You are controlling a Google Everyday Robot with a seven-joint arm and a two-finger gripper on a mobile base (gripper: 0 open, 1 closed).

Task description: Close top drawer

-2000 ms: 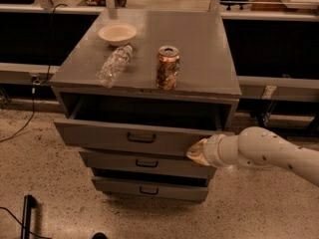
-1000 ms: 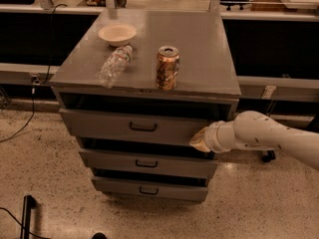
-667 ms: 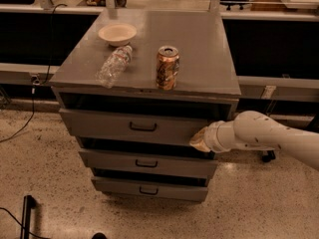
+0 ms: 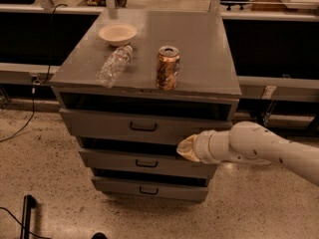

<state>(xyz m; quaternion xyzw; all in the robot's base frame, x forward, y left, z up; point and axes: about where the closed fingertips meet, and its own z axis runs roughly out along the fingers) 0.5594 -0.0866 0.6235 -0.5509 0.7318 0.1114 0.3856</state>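
Still partly open, the top drawer point(image 4: 94, 123) stands proud of the grey cabinet point(image 4: 199, 44) — the hand point(image 4: 185, 148) is at its lower front edge, right of the handle point(image 4: 143, 127); whether it is open or closed cannot be told.

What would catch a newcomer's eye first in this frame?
The thick white arm extends from the right edge, with its gripper at the lower right edge of the top drawer. On the grey cabinet top stand an upright can near the front, a clear bottle lying on its side to the can's left, and a pale bowl further back.
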